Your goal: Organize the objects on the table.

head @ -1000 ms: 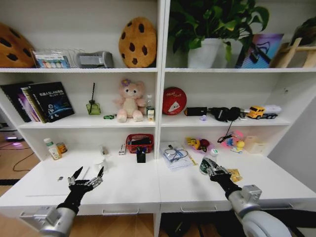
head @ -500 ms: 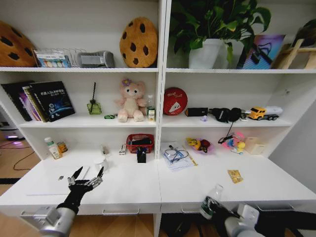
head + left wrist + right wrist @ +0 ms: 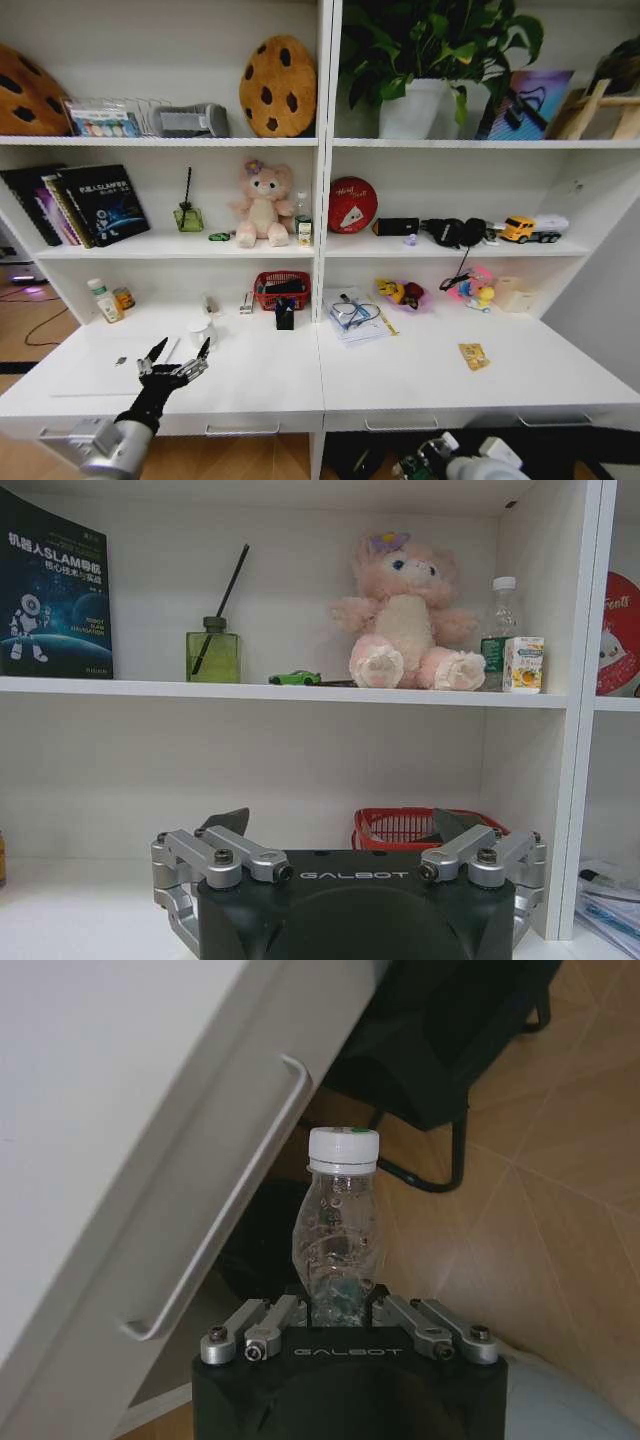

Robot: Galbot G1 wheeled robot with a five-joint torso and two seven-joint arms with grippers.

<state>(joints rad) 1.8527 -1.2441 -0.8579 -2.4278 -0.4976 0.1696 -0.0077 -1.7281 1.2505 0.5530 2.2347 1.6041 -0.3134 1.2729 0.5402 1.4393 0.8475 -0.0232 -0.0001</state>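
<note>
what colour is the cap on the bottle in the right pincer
White, clearest in the right wrist view: the bottle's cap.

White table bears a cup (white) and yellowish piece.

A small clear bottle with a white cap sits pinched in the right gripper, down below the white table, beside a drawer handle

The right claw sits below the bench front, cut off by the head view's lower edge. In its wrist view the bottle base is hidden between its fingers. The small speck on the bench is too tiny to identify.
</note>
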